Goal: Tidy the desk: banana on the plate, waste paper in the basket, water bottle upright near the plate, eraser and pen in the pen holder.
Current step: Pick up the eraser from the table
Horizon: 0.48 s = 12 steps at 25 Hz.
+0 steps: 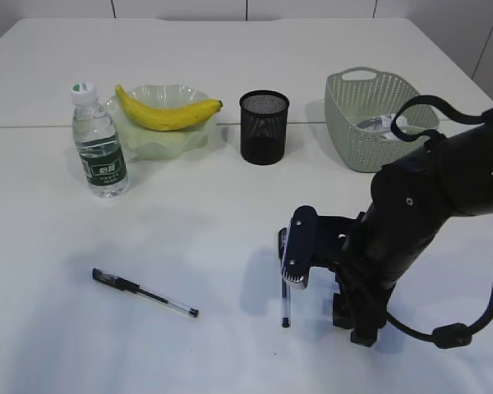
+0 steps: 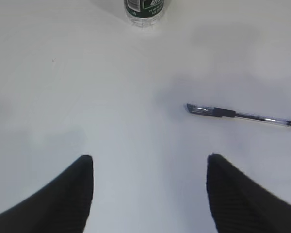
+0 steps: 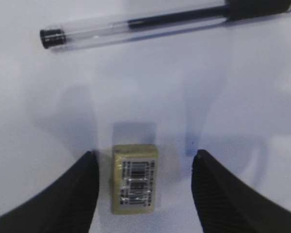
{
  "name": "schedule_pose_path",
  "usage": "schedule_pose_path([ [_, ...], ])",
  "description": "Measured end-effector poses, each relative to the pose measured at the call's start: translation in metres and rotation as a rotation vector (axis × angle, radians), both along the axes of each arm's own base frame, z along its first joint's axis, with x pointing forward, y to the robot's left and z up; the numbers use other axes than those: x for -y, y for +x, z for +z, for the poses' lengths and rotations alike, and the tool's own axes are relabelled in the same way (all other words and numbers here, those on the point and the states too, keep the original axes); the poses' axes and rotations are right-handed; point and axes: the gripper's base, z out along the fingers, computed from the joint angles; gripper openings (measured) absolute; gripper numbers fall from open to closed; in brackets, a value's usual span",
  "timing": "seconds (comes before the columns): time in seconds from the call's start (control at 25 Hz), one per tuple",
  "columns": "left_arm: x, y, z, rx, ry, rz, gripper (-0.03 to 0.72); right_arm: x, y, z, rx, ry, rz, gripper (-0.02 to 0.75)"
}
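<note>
A yellow banana (image 1: 168, 113) lies on the pale green plate (image 1: 160, 144). The water bottle (image 1: 99, 144) stands upright left of the plate; its base shows in the left wrist view (image 2: 144, 9). Crumpled waste paper (image 1: 382, 125) is in the green basket (image 1: 370, 123). The black mesh pen holder (image 1: 264, 127) stands between them. One pen (image 1: 145, 292) lies at front left and also shows in the left wrist view (image 2: 240, 115). A second pen (image 1: 285, 300) (image 3: 160, 19) lies by my right gripper (image 1: 352, 322). That gripper (image 3: 146, 154) is open, low over the table, with the eraser (image 3: 135, 178) between its fingers, nearer the left one. My left gripper (image 2: 149, 157) is open and empty.
The white table (image 1: 230, 238) runs back to a seam and a wall. The right arm's cable (image 1: 456, 332) loops over the front right of the table. The left arm is out of the exterior view.
</note>
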Motion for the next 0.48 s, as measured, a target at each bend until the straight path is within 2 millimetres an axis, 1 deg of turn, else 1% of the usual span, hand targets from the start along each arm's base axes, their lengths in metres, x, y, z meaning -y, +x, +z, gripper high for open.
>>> schedule_pose_path([
  [0.24, 0.0000, 0.0002, -0.0002, -0.001, 0.001, -0.001, 0.512, -0.0006, 0.0011, -0.0026, -0.002, -0.001, 0.002, 0.445],
  [0.32, 0.0000, 0.0002, -0.0002, -0.001, 0.001, -0.001, 0.510, -0.0009, 0.0016, -0.0024, -0.001, -0.001, 0.002, 0.414],
  [0.48, 0.0000, 0.0002, -0.0002, -0.001, 0.001, -0.001, 0.508, -0.0004, 0.0008, -0.0034, -0.013, -0.007, 0.002, 0.303],
])
